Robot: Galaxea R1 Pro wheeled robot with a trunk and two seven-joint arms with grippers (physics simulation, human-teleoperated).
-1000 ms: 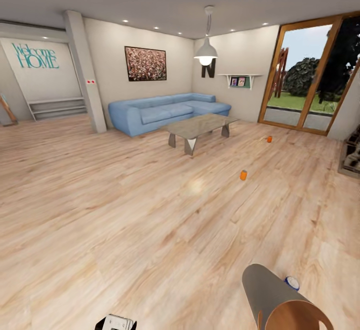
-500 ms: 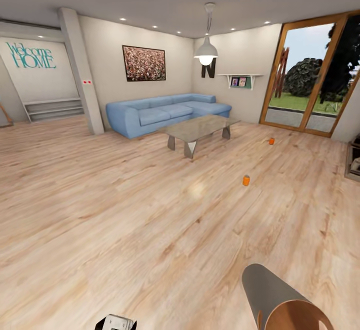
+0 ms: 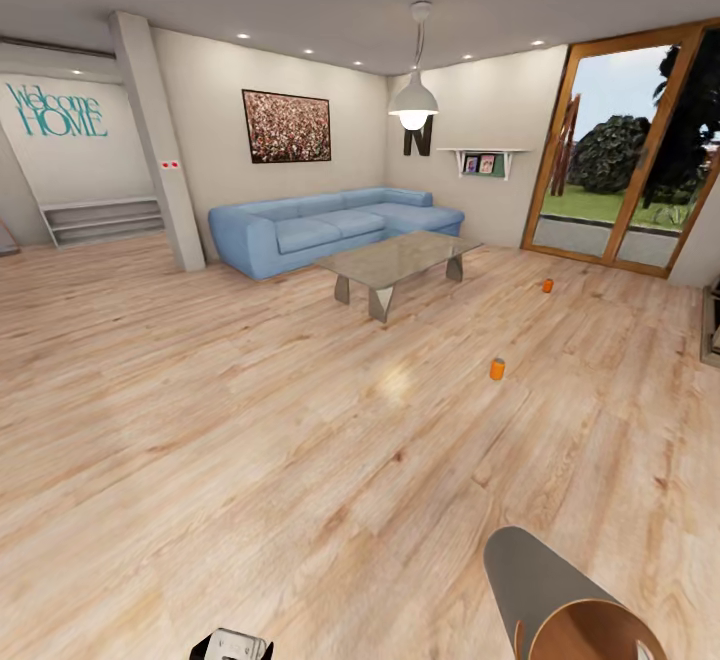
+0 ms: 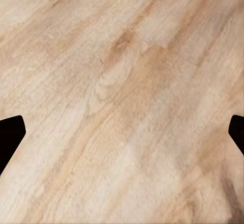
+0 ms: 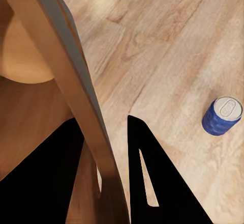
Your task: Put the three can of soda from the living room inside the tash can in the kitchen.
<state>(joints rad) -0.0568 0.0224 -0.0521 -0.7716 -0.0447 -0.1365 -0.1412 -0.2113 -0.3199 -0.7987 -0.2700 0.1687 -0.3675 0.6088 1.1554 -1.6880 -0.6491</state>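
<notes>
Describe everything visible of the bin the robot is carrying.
The tash can is a round cylinder, pale grey outside and brown wood-toned inside. It is tilted, its open mouth facing the head camera at that view's lower right. In the right wrist view, the right hand pinches its thin wall between dark fingers.

Two small orange cylindrical soda cans stand on the warm wood-plank floor in front of the blue corner sofa; the round bin is grey outside, brown inside.
</notes>
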